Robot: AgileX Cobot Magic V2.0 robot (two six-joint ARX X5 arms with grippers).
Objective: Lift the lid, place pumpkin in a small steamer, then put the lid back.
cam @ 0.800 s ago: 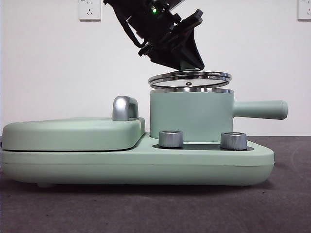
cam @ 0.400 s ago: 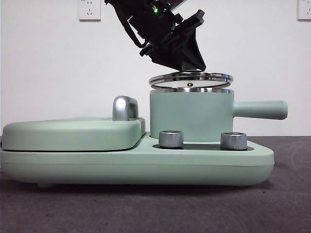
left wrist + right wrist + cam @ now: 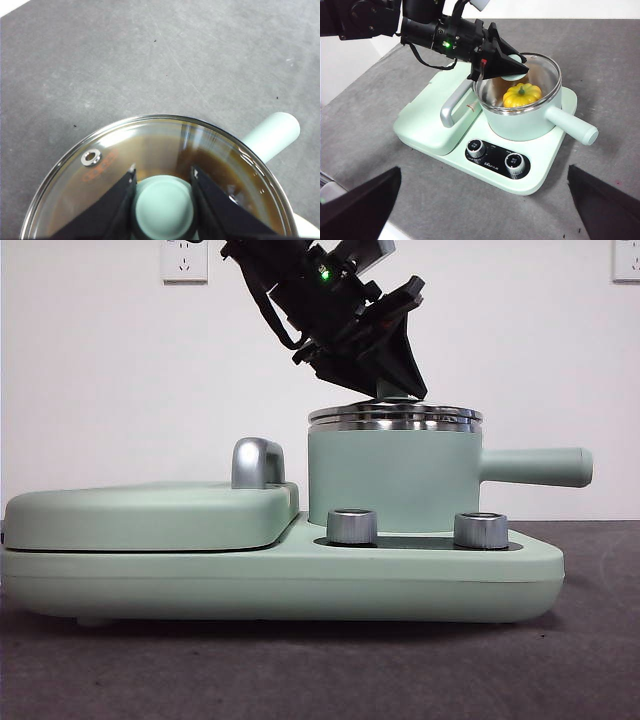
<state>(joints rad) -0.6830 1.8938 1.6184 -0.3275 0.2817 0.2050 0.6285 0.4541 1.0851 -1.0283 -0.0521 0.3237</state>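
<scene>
Left gripper (image 3: 397,390) clamped on the mint-green knob (image 3: 163,209) of the glass lid (image 3: 150,150), one black jaw on either side of the knob, touching it. Lid seated flat on the chrome rim of the small steamer (image 3: 390,480), rim on rim in the front view, no gap visible. Tiny vent hole (image 3: 90,157) near the lid's edge, well off from the knob. Pumpkin (image 3: 522,95) inside the pot, yellow-orange and ribbed, green stem upright, seen through the glass from the right wrist view; only a brownish blur under the glass in the left wrist view. Steamer's long side handle (image 3: 535,466) sticking straight out, away from the hinged cover. Pot standing on the mint-green cooker base (image 3: 400,575), just behind two chrome dials (image 3: 352,526). Large flat cover (image 3: 150,512) closed beside the pot, its chrome handle (image 3: 257,462) next to the pot wall. Base resting on the dark grey surface (image 3: 300,670). Left arm slanting down from above onto the lid, a green light glowing on it. Right gripper (image 3: 480,210) well apart from the cooker, jaws spread wide, holding nothing.
</scene>
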